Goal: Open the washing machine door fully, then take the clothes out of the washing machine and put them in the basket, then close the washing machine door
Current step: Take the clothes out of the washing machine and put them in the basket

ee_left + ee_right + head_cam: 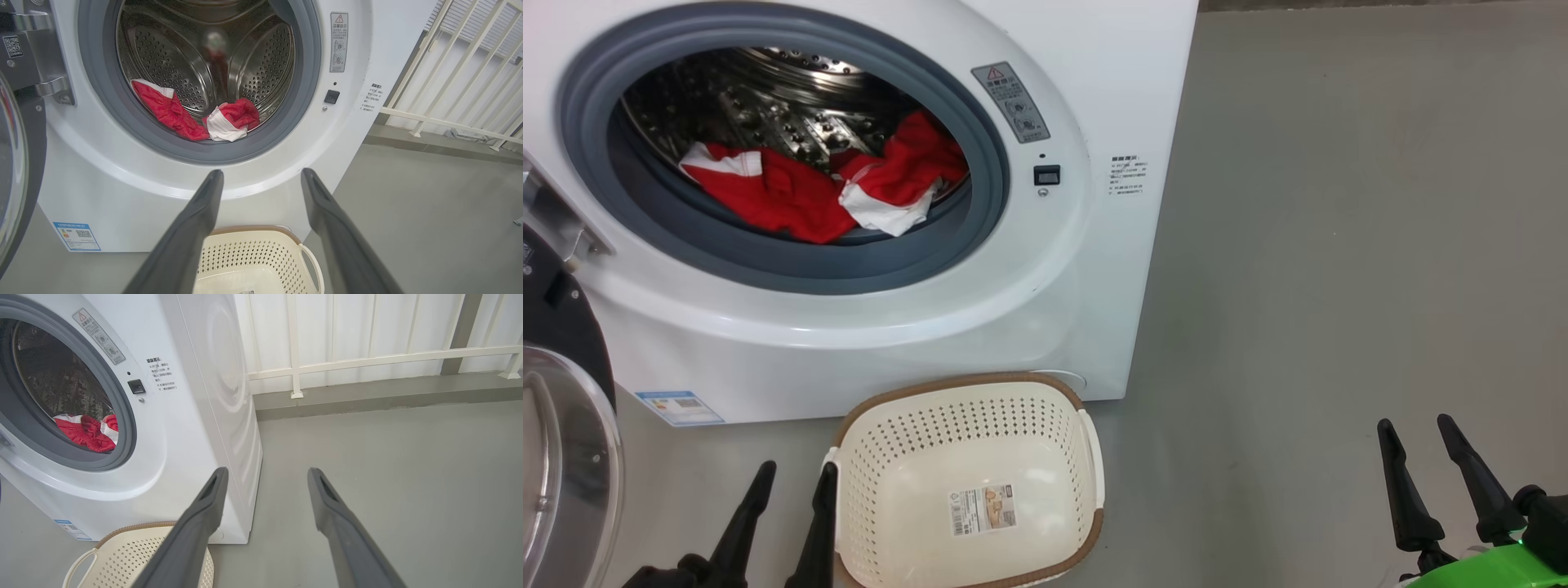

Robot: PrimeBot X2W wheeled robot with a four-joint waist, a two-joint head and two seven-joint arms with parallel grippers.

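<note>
The white washing machine (1094,98) stands with its round door (564,441) swung wide to the left, black rim and glass bowl at the frame's edge. Red and white clothes (825,184) lie at the front of the steel drum, partly on the grey rubber ring; the clothes (196,116) and clothes (88,433) show in both wrist views too. The cream basket (968,482) sits on the floor before the machine, with nothing in it. My left gripper (796,474) is open beside the basket's left rim. My right gripper (1417,425) is open over bare floor at the right.
Grey floor (1339,245) stretches to the right of the machine. A white railing (367,359) on a low kerb runs behind it. The open door (12,171) stands close on the left arm's left side.
</note>
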